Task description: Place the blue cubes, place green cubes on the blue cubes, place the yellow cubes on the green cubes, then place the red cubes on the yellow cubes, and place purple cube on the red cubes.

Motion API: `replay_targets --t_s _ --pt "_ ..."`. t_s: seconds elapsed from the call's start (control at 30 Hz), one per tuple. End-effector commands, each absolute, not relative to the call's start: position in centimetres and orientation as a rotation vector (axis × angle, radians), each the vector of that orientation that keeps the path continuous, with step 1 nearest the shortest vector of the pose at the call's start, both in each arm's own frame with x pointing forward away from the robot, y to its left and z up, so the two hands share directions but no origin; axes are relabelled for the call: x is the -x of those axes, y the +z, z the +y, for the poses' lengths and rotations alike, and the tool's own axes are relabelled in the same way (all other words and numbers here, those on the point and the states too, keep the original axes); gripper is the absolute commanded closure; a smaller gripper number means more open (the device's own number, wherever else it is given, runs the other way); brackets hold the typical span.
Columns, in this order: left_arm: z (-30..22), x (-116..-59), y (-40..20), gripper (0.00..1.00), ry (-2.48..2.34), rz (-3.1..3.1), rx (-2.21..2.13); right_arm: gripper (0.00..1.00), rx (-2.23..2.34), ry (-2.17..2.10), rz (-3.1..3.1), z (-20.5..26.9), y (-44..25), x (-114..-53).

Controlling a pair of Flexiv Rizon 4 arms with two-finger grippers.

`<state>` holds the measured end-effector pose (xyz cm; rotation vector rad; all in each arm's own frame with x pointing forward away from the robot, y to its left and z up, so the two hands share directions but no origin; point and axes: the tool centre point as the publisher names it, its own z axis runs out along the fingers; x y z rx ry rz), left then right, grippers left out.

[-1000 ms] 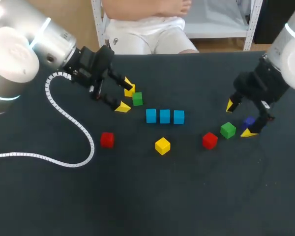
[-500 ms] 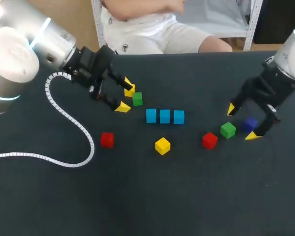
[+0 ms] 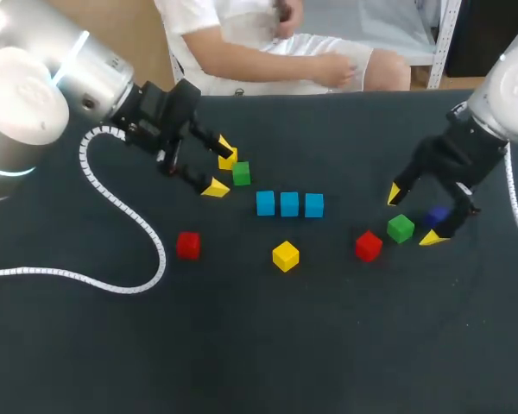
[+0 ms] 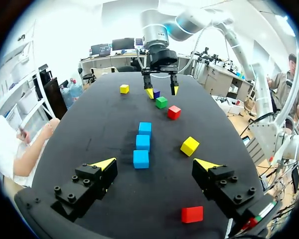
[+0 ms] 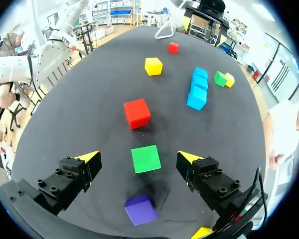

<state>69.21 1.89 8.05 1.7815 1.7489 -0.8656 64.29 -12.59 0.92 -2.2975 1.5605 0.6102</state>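
The right pincer (image 3: pixel 413 216) hangs spread above a green cube (image 3: pixel 401 228). The left pincer (image 3: pixel 221 171) is spread too, with the other green cube (image 3: pixel 241 173) at its three o'clock.

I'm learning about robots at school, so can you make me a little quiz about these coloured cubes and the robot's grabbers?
1. How many blue cubes stand in the row?
2. True or false: the purple cube sits on top of a red cube.
3. Which cube shows between the right gripper's open fingers? A the green cube, B a yellow cube, C a red cube.
Key: 1 three. 2 false: the purple cube lies on the table. 3 A.
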Motion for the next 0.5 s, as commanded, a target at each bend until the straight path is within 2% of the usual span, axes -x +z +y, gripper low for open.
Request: replay_targets --t_s 0.03,0.27,0.3,0.37,0.4,0.47,0.5 --pt "1.87 -69.41 8.08 0.00 -0.869 1.751 -1.786 0.00 2.303 0.633 1.564 -12.47 0.41 -64.91" --pt "1.87 -69.41 8.08 0.00 -0.869 1.751 -1.786 0.00 2.305 0.650 1.577 -12.58 -0.04 -64.97" --pt "1.87 -69.41 8.08 0.00 -0.869 1.751 -1.786 0.06 2.304 0.651 1.578 -12.62 -0.09 -64.95" --pt "1.87 -69.41 8.08 0.00 -0.869 1.751 -1.786 0.28 2.300 0.655 1.580 -12.67 -0.19 -64.89" --pt "1.87 -69.41 8.08 0.00 -0.869 1.751 -1.786 0.34 2.299 0.656 1.581 -12.69 -0.25 -64.85" --pt "1.87 -69.41 8.08 0.00 -0.869 1.751 -1.786 0.37 2.298 0.662 1.584 -12.69 -0.39 -64.79" --pt "1.87 -69.41 8.08 0.00 -0.869 1.751 -1.786 0.44 2.298 0.664 1.584 -12.67 -0.47 -64.76"
